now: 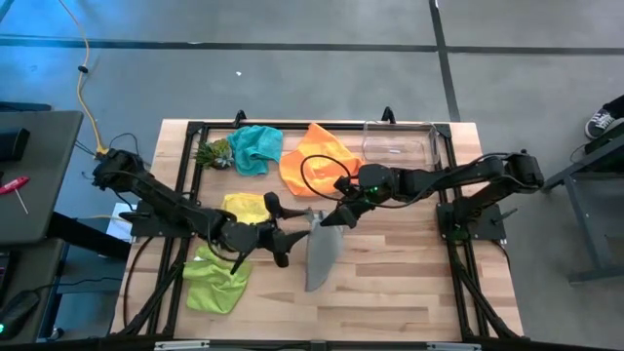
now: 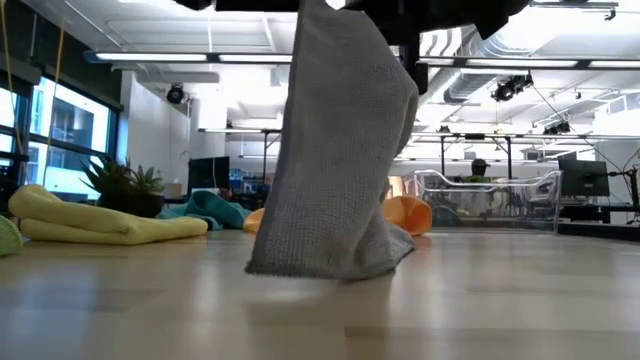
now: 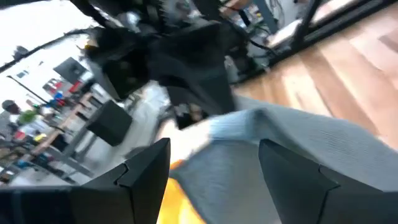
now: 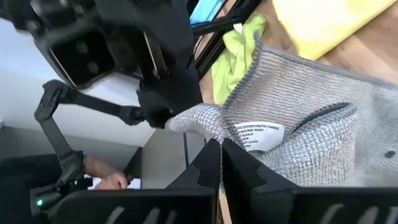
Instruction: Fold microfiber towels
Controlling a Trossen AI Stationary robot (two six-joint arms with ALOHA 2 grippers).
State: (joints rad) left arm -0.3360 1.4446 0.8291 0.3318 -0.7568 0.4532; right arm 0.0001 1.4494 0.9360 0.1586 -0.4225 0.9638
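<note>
Two pincers are on one cloth right now. From the high view I see the grey towel (image 1: 321,252) hanging mid-counter as a narrow strip, its long axis running from the pincers toward the near edge of the counter (image 1: 409,283). My right pincer (image 1: 340,216) pinches its top corner; my left pincer (image 1: 289,237) sits just beside the same top edge.

Low view: the towel drapes nearly upright, lower hem just clear of the wood, so I judge I should lift evenly and keep both corners level before laying it over.

Left wrist view: my fingers (image 3: 146,171) stand spread, grey cloth between them, not clamped.

Right wrist view: fingers (image 4: 208,165) pressed together on the hem beside the care label (image 4: 257,135).
</note>
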